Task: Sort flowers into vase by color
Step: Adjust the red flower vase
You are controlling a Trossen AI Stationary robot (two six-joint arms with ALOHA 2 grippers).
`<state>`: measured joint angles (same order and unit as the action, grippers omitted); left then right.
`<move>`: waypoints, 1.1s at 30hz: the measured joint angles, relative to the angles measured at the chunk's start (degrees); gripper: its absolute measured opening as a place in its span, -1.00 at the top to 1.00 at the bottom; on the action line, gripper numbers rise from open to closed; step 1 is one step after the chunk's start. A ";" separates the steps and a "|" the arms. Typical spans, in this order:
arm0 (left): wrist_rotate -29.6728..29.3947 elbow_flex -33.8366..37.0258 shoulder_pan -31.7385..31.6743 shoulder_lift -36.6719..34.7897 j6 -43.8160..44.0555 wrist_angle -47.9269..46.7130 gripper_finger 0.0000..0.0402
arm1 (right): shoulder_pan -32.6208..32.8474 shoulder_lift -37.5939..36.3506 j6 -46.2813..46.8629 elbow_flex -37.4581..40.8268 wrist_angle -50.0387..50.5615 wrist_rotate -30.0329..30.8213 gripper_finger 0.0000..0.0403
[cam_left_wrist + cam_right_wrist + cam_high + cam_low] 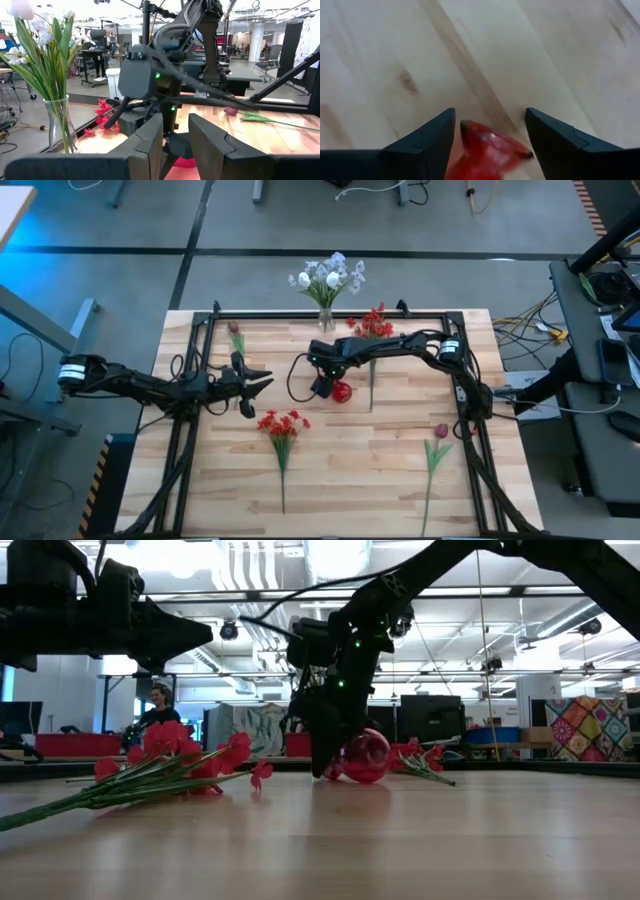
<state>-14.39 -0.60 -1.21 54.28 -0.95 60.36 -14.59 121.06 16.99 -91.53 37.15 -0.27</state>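
Note:
A small red glass vase (342,392) lies on its side on the wooden table near the middle; it also shows in the low view (366,755). My right gripper (330,389) points down over it, open, with a finger on either side of the vase (487,147). My left gripper (268,381) hovers open and empty just left of it, pointing at the right arm. A clear glass vase (326,318) at the far edge holds white and pale-blue flowers (328,276). A red cluster (283,425), another red cluster (373,326) and two pink tulips (440,431) (235,330) lie flat on the table. My right gripper comes at the red vase from above, fingers pointing down, with the vase on the table between them. The vase lies close to one finger (432,137). I cannot tell whether either finger touches it.
A black frame (300,314) runs along the table's far edge and down both sides. The stem of the far red cluster (372,375) lies just right of the red vase. The near middle of the table (350,480) is bare wood.

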 joint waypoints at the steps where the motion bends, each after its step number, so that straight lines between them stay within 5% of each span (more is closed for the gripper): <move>1: -0.01 0.00 -0.01 0.00 0.00 -0.02 0.61 | -0.08 0.24 -0.01 0.00 0.01 0.00 -0.12; 24: 0.00 0.00 -0.01 0.00 0.00 -0.19 0.61 | 0.11 -1.41 -7.30 0.03 -3.78 0.28 0.89; 33: 0.03 0.00 0.00 0.00 0.20 -0.47 0.61 | -0.17 -9.25 -10.68 0.03 1.90 1.58 0.79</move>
<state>-14.37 -0.60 -1.21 54.28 -0.75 59.89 -14.76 111.80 6.31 -91.50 39.04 1.31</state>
